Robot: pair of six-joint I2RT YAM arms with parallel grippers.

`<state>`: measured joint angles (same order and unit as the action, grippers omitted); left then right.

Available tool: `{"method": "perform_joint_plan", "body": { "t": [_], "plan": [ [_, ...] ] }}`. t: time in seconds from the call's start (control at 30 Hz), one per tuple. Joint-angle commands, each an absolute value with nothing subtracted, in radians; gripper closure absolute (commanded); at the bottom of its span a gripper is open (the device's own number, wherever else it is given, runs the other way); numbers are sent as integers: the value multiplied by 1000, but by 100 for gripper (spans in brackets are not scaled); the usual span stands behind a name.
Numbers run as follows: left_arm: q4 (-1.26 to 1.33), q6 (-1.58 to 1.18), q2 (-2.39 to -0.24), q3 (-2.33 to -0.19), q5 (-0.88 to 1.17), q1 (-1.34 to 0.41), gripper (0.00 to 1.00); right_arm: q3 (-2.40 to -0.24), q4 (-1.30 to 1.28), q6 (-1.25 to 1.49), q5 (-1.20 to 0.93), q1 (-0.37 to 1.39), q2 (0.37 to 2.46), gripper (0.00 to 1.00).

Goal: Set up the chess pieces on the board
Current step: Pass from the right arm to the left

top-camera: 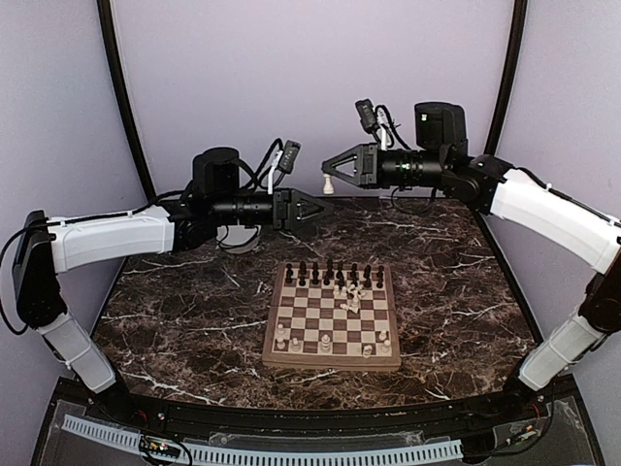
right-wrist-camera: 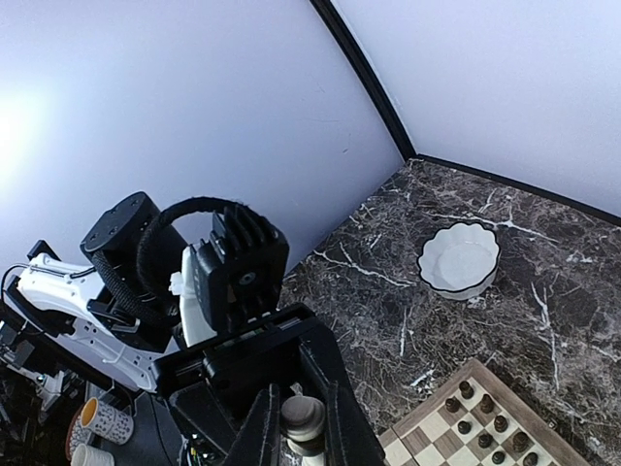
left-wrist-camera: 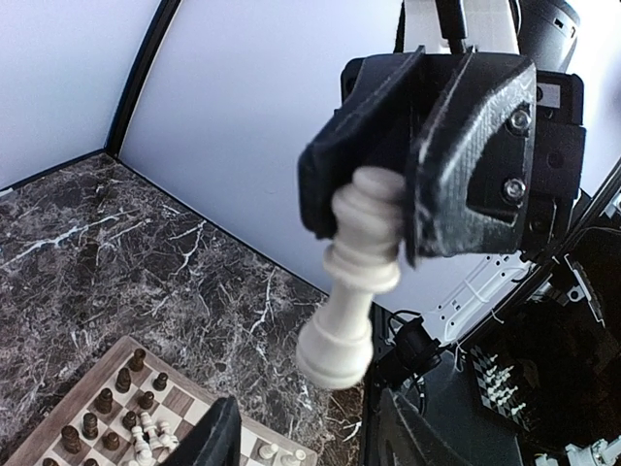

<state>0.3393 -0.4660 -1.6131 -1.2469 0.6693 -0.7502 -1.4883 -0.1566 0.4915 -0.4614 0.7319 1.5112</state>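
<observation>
From above we see a dark marble table (top-camera: 194, 291) veined white, closed in by lilac walls (top-camera: 291, 78). The board (top-camera: 330, 363), tan and brown checks in a brown border, lies below both grippers. Its far row holds dark pieces (top-camera: 330, 272). The pale pieces (top-camera: 349, 296) lie jumbled mid-board, with a few on the near row. The right gripper (top-camera: 330, 175) is clamped on a white piece (top-camera: 329, 183), just above the left gripper (top-camera: 325, 207), whose jaws stand partly apart and empty.

The left wrist view shows that cream, turned piece pinched by its head, base hanging down and tilted.

From the right wrist, a scalloped white dish (right-wrist-camera: 459, 257) sits well ahead of the gripper, on the marble.
</observation>
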Motion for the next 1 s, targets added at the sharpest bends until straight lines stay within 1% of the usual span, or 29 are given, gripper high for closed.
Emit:
{"method": "perform_joint_plan", "body": {
  "t": [0.0, 0.1, 0.27, 0.33, 0.4, 0.43, 0.57, 0.67, 0.7, 0.73, 0.87, 0.9, 0.97],
  "plan": [
    [414, -485, -1626, -1296, 691, -754, 53, -1499, -98, 506, -516, 726, 1532, 92],
    [448, -499, -1630, -1293, 708, -753, 53, -1523, -114, 504, -530, 726, 1550, 92],
    [473, -499, -1623, -1292, 723, -754, 51, -1536, -117, 505, -536, 726, 1564, 92],
    [470, -494, -1625, -1296, 722, -755, 55, -1542, -118, 505, -544, 726, 1572, 92],
    [464, -492, -1630, -1302, 721, -754, 61, -1552, -123, 504, -547, 725, 1579, 92],
    [463, -492, -1634, -1304, 723, -753, 66, -1558, -125, 502, -546, 726, 1580, 92],
    [458, -503, -1641, -1307, 716, -754, 81, -1569, -139, 492, -542, 724, 1581, 92],
    [443, -493, -1639, -1308, 702, -754, 86, -1570, -154, 487, -544, 724, 1581, 91],
    [434, -487, -1638, -1309, 693, -753, 89, -1574, -165, 482, -548, 723, 1580, 89],
    [411, -469, -1638, -1312, 687, -754, 90, -1588, -192, 479, -552, 722, 1582, 85],
    [235, -336, -1626, -1319, 584, -754, 93, -1749, -457, 406, -546, 712, 1615, 61],
    [213, -308, -1611, -1311, 568, -755, 93, -1781, -525, 380, -537, 712, 1620, 58],
    [161, -233, -1583, -1279, 530, -755, 93, -1809, -642, 338, -509, 712, 1625, 56]
  ]
}}
